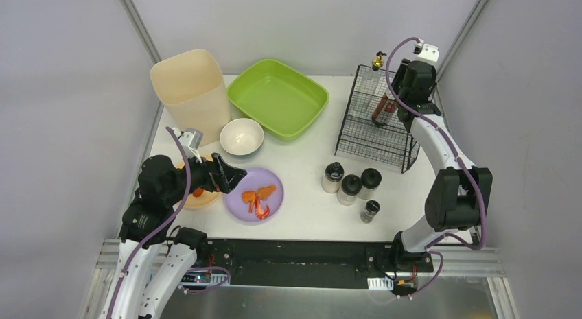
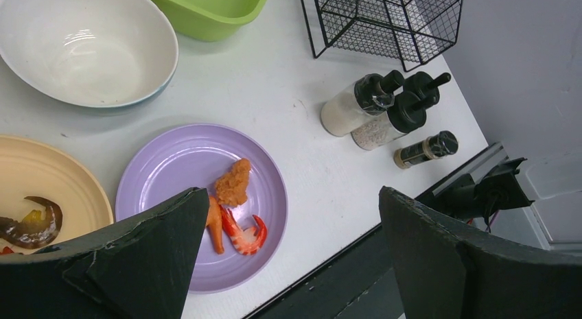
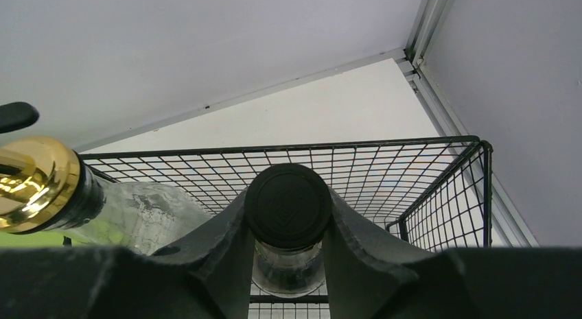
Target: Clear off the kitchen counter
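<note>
Right wrist view. Cannot see the base of the black-capped clear glass bottle (image 3: 288, 271), pinched by the right pincer (image 3: 288, 209) inside the black wire basket (image 3: 412, 140). Gold-topped clear bottle (image 3: 41, 182) to that pincer's left, cut off at the edge. Left pincer (image 2: 292, 195) spread above the flat white rectangular table (image 2: 309, 147); grey metal framing (image 3: 429, 17) and grey walls (image 3: 171, 44) beyond.

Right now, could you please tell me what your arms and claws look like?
The left arm and right arm have white curved links with bulky black joints. A purple cable loops along each. The left claw and right claw have matte black, wedge-shaped fingers, with a small white camera block by each wrist.
</note>
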You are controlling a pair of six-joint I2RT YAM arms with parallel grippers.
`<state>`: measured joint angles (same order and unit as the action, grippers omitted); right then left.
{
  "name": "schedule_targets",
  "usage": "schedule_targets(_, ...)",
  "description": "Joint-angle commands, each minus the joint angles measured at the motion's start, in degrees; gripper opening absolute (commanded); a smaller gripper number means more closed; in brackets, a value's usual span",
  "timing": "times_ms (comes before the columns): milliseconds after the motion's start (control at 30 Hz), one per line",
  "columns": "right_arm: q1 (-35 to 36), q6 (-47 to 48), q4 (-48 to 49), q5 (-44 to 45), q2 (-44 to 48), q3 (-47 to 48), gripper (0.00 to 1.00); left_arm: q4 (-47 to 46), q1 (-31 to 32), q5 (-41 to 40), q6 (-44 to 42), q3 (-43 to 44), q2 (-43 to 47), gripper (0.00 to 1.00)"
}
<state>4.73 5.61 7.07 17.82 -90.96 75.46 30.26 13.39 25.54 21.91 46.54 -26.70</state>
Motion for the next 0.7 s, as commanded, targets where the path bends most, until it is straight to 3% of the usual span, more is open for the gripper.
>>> schedule_targets(0,-0.1,-0.4,8.7,-1.9,4.7,-0.8,0.00,-2.4,-0.7,1.2,0.5,0.3,-0.1,1.00)
schedule_targets(267,1.1,0.1,8.7,-2.4,4.4,-1.8,0.06,-2.4,-0.7,1.1,0.5,0.4,-0.2,1.00)
schedule_targets(667,3.6,1.8,9.1,-0.2,4.2,-1.9,0.54,-2.4,-0.8,1.1,0.5,0.3,-0.1,1.00)
